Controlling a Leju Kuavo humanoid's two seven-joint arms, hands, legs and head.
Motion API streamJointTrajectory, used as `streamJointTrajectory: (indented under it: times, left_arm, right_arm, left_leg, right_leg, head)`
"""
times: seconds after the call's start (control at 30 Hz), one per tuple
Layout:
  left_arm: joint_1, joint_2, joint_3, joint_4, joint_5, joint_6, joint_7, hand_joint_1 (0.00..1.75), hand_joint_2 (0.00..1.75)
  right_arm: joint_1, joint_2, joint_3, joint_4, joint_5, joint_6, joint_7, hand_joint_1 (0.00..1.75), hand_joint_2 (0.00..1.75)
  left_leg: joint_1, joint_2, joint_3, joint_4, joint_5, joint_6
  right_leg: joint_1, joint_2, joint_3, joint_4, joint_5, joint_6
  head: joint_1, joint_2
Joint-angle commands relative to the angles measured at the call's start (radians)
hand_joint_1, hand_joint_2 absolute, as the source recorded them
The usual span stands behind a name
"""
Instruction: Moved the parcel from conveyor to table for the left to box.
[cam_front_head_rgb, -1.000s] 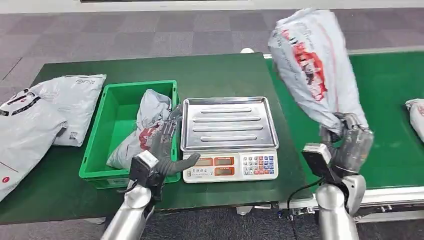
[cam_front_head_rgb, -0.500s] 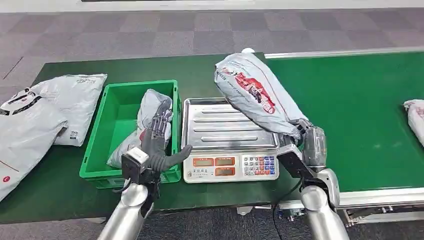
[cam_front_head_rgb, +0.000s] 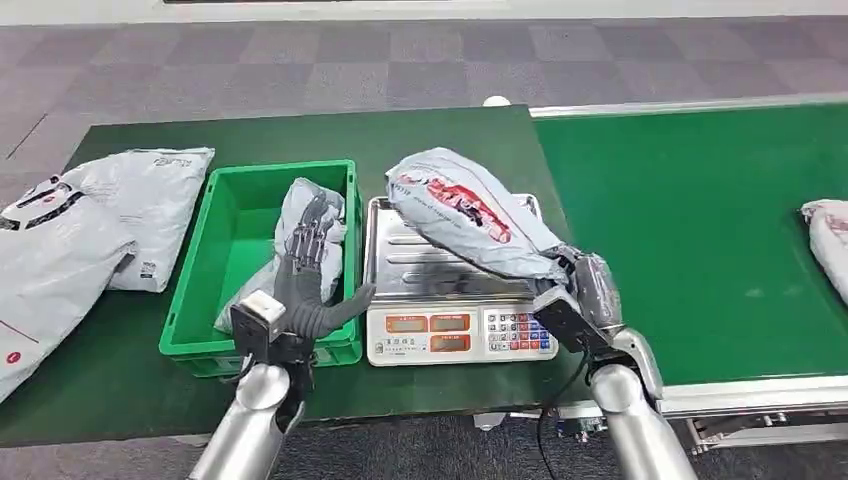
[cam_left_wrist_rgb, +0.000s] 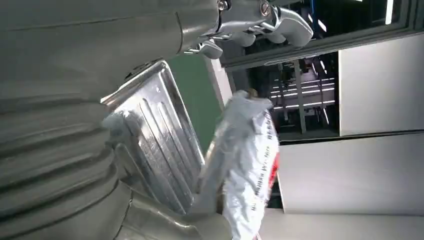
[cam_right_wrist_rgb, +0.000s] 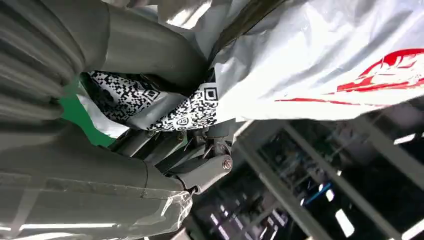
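Observation:
My right hand (cam_front_head_rgb: 590, 290) grips one end of a grey parcel with red print (cam_front_head_rgb: 465, 212), which lies slanted over the steel pan of the scale (cam_front_head_rgb: 398, 268). The right wrist view shows the same parcel (cam_right_wrist_rgb: 320, 65) and its QR label pinched in my fingers (cam_right_wrist_rgb: 150, 50). My left hand (cam_front_head_rgb: 305, 285) stands with fingers spread and holds nothing, at the right wall of the green box (cam_front_head_rgb: 235, 235), just left of the scale. A second grey parcel (cam_front_head_rgb: 300, 225) lies inside the box. The left wrist view shows the scale pan (cam_left_wrist_rgb: 155, 135) and the held parcel (cam_left_wrist_rgb: 250, 165).
Two more grey parcels (cam_front_head_rgb: 90, 225) lie at the table's left end. The green conveyor (cam_front_head_rgb: 700, 230) runs on the right, with another parcel (cam_front_head_rgb: 828, 235) at its far right edge. The scale's display and keypad (cam_front_head_rgb: 460, 330) face me.
My right hand has swung the parcel down and leftward from above the conveyor to above the scale pan. The left hand has shifted slightly left beside the box.

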Motion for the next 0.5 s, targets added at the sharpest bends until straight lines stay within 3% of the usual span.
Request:
streamJointTrajectory:
  times: [0.03,0.13,0.17,0.2,0.23,0.27,0.5]
  left_arm:
    - [-0.032,0.044,-0.002,0.006,0.024,-0.002,0.003,0.00,1.75]
    - [-0.038,0.042,-0.012,0.021,0.019,0.001,0.003,0.00,1.75]
    - [-0.039,0.040,-0.014,0.023,0.015,0.006,0.003,0.00,1.75]
    - [-0.037,0.039,-0.015,0.014,0.018,0.005,0.003,0.00,1.75]
    - [-0.036,0.038,-0.014,0.012,0.020,0.005,0.003,0.00,1.75]
    - [-0.036,0.038,-0.015,0.014,0.021,0.003,0.003,0.00,1.75]
    - [-0.044,0.038,-0.028,0.036,0.010,0.008,0.003,0.00,1.75]
  right_arm:
    - [-0.089,-0.058,0.110,0.155,-0.015,0.055,-0.012,1.75,1.75]
    - [-0.082,-0.071,0.127,0.151,-0.033,0.086,-0.034,1.75,1.75]
    - [-0.077,-0.071,0.125,0.139,-0.047,0.085,-0.046,1.55,1.75]
    - [-0.071,-0.074,0.128,0.126,-0.049,0.086,-0.047,1.10,1.75]
    - [-0.065,-0.076,0.130,0.118,-0.050,0.087,-0.046,0.14,1.75]
    - [-0.061,-0.077,0.130,0.116,-0.050,0.089,-0.045,0.00,1.75]
    - [-0.050,-0.082,0.129,0.092,-0.052,0.079,-0.038,0.00,1.75]
  left_leg:
    - [0.001,0.003,0.003,-0.001,-0.001,-0.001]
    - [0.001,0.002,0.002,-0.001,-0.001,0.000]
    - [0.001,0.002,0.003,-0.002,-0.001,-0.001]
    - [0.001,0.002,0.005,-0.002,-0.001,-0.001]
    - [0.001,0.001,0.003,-0.001,-0.001,-0.001]
    - [0.001,0.001,0.002,-0.001,-0.001,0.000]
    - [0.001,0.000,0.003,-0.001,-0.001,-0.001]
  right_leg:
    - [0.001,0.004,0.003,-0.002,0.000,-0.001]
    - [0.001,0.002,0.002,-0.001,0.000,-0.001]
    - [0.001,0.003,0.003,-0.003,0.000,-0.001]
    - [0.001,0.003,0.005,-0.003,0.000,-0.001]
    - [0.001,0.002,0.003,-0.002,0.000,-0.001]
    - [0.001,0.001,0.002,-0.001,0.000,-0.001]
    - [0.001,0.001,0.002,-0.002,0.000,-0.001]
  head:
    - [0.000,0.000]
    - [0.000,0.000]
    - [0.000,0.000]
    - [0.000,0.000]
    - [0.000,0.000]
    - [0.000,0.000]
    - [0.000,0.000]
